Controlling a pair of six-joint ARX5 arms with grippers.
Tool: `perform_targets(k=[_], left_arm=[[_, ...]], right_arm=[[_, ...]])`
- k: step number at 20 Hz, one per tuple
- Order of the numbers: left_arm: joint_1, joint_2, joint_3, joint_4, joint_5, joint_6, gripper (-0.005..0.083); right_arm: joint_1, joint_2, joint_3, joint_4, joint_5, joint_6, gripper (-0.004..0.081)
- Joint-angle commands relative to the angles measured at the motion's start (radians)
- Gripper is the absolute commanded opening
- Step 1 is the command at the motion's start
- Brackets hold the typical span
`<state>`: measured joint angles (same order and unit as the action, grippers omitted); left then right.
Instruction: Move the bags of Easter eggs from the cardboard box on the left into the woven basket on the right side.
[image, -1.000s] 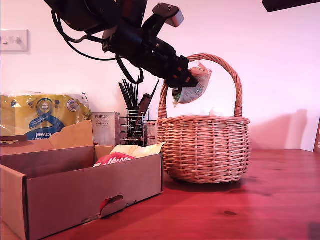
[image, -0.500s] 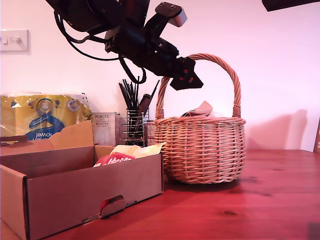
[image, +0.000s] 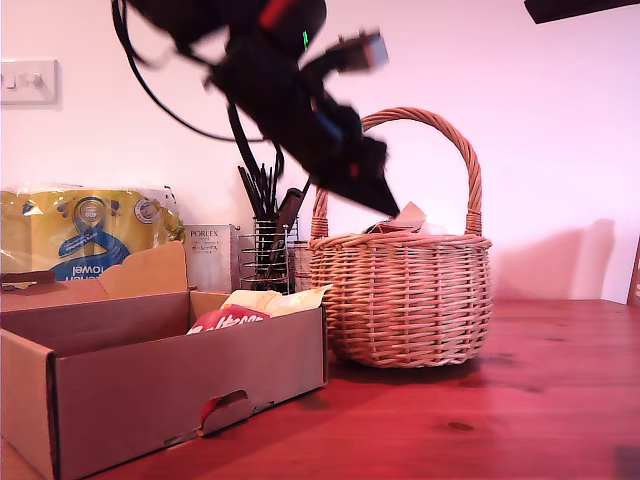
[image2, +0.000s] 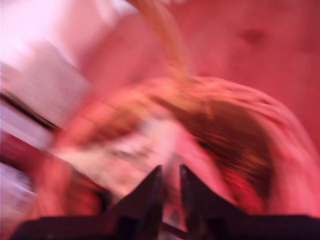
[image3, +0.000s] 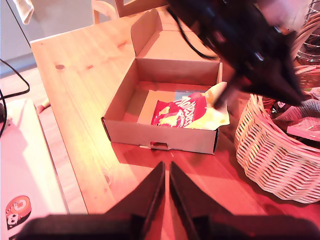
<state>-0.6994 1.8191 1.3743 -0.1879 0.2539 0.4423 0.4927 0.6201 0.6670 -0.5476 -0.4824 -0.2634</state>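
Red-brown wooden table (image: 560, 400), pale wall behind, so a pretty plain setup. What's left to move: a red and pale yellow bag (image: 225, 320) with white script, lying in the box (image: 190, 385) at the exterior view's left, bunched at the end nearest the basket (image: 400, 300). The two colours are parts of one bag, as far as I can tell from the second wrist view. One pinkish packet (image: 405, 218) already pokes above the basket rim.

My first gripper (image: 375, 190) is blurred, up by the basket handle on the box-facing side, with nothing visibly in it. Its jaws look nearly together in the first wrist view, but everything there is smeared, so I can't call it either way.

My second gripper (image3: 166, 180) hangs high, well apart from everything, jaw tips nearly touching and nothing between them.

What matters for the next grab, I reckon: the bag lies below the first gripper and toward the exterior view's left, just past the box wall beside the basket. First arm is much nearer. The bag's long axis seems to run roughly across the box, though I'm not sure.
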Motion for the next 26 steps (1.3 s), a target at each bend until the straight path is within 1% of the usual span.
perform_targets(k=[1,3,6,8,10,12,14,15,18,19,21,26], left_arm=[[0.000,-0.060,-0.011,-0.043,0.023,-0.023,-0.0023],[0.000,-0.119,-0.064,-0.036,0.052,-0.016,-0.0023],[0.003,-0.223,-0.195,0.004,0.052,-0.036,-0.0023],[0.023,-0.299,-0.289,0.024,0.052,-0.036,-0.0023],[0.053,-0.372,-0.369,0.056,0.052,-0.067,-0.0023],[0.095,-0.430,-0.418,0.068,0.052,-0.088,-0.0023],[0.148,-0.471,-0.441,0.042,0.065,-0.087,-0.0023],[0.179,-0.484,-0.443,0.011,0.100,-0.072,-0.0023],[0.274,-0.493,-0.443,-0.097,0.255,-0.022,-0.0023],[0.307,-0.491,-0.443,-0.137,0.283,-0.002,-0.0023],[0.355,-0.491,-0.443,-0.172,0.307,0.038,-0.0023],[0.415,-0.482,-0.443,-0.144,0.311,0.046,-0.0019]], right_arm=[[0.002,0.006,-0.014,0.001,0.010,-0.007,-0.0013],[0.002,0.020,-0.014,0.000,0.021,-0.025,-0.0013],[0.002,0.036,-0.014,0.001,0.028,-0.024,-0.0013],[0.002,0.036,-0.014,0.000,0.081,-0.016,-0.0013],[0.002,0.036,-0.014,-0.003,0.112,-0.013,-0.0013],[-0.002,0.036,-0.014,-0.006,0.154,0.002,-0.0013],[-0.013,0.036,-0.014,-0.014,0.152,0.005,-0.0013],[-0.016,0.036,-0.014,-0.014,0.152,0.005,-0.0013],[-0.016,0.036,-0.014,-0.014,0.142,0.004,-0.0013],[-0.016,0.036,-0.014,-0.015,0.140,0.004,-0.0013],[-0.016,0.036,-0.014,-0.015,0.140,0.004,-0.0013],[-0.016,0.036,-0.014,-0.014,0.140,0.004,-0.0013]])
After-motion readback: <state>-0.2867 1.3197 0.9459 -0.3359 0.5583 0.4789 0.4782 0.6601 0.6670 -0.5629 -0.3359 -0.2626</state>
